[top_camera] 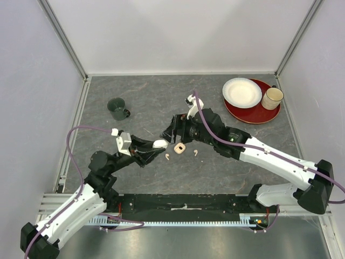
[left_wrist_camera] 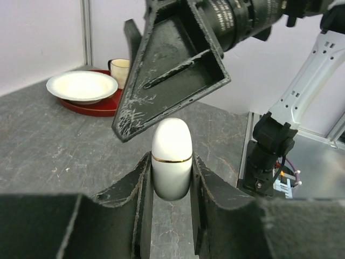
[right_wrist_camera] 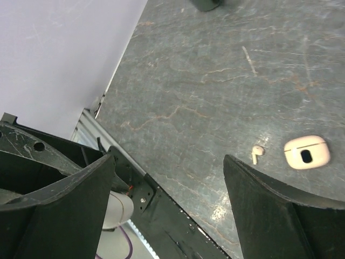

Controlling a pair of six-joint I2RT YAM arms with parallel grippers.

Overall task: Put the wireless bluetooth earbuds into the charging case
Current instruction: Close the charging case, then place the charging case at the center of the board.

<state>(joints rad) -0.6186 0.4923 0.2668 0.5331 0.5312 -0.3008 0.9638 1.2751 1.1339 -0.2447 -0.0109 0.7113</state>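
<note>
My left gripper (top_camera: 156,147) (left_wrist_camera: 171,162) is shut on a white oval charging case (top_camera: 160,143) (left_wrist_camera: 171,140) with a gold seam. The case is closed and held off the table. My right gripper (top_camera: 173,132) (right_wrist_camera: 168,162) hangs open just above and beyond it, and one of its fingers (left_wrist_camera: 172,70) looms over the case in the left wrist view. Two tiny earbuds lie on the table, one (top_camera: 168,157) (right_wrist_camera: 257,153) below the grippers and one (top_camera: 195,152) to its right. Between them sits a pale beige rounded block (top_camera: 180,148) (right_wrist_camera: 306,152) with a dark slot.
A dark green mug (top_camera: 118,108) stands at the back left. At the back right a red plate (top_camera: 257,114) carries a white bowl (top_camera: 241,91) and a beige cup (top_camera: 272,97). A black rail (top_camera: 178,204) runs along the near edge.
</note>
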